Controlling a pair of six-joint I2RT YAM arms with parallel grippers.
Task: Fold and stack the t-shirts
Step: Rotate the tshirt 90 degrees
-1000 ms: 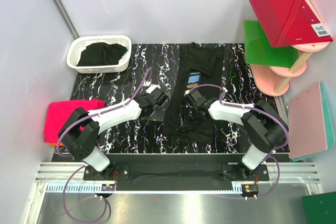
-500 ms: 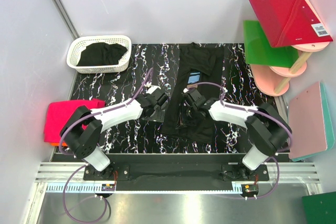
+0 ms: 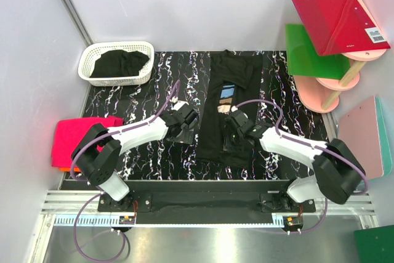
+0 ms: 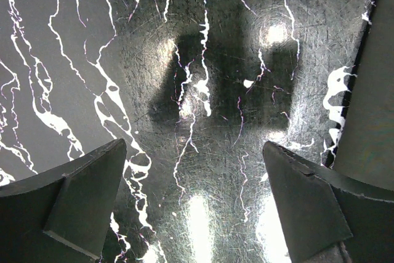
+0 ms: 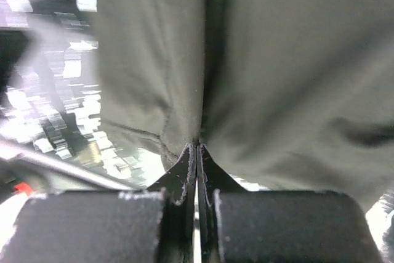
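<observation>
**Item under work.** I find the black t-shirt (image 3: 229,69) lying lengthwise at the middle of the tabletop (image 3: 141,100), already narrowed into a long strip, with its print (image 3: 226,95) showing partway down.

**Other stock.** A second dark t-shirt (image 3: 117,63) sits in the basket (image 3: 116,45) at far left. A folded pink t-shirt (image 3: 77,137) lies at the tabletop's left edge.

**Tools.**
- The right tool (image 5: 197,152) has its jaws together on a pinched ridge of the dark cloth near the strip's near end. The wrist view shows fabric gathered straight into the fingertips.
- The left tool (image 3: 188,121) stands with its jaws wide apart over bare tabletop, just beside the strip's left edge, holding nothing.

**Handling assessment.**
- The cloth is light, limp and creases freely; it will sag and drag rather than keep its shape.
- A single central pinch is likely to bunch it.
- I judge the better hold to be both near corners of the hem, one per tool, taking all layers so the fold carries over squarely.
- The polished tabletop should let the cloth slide, so a firm grip matters.
</observation>
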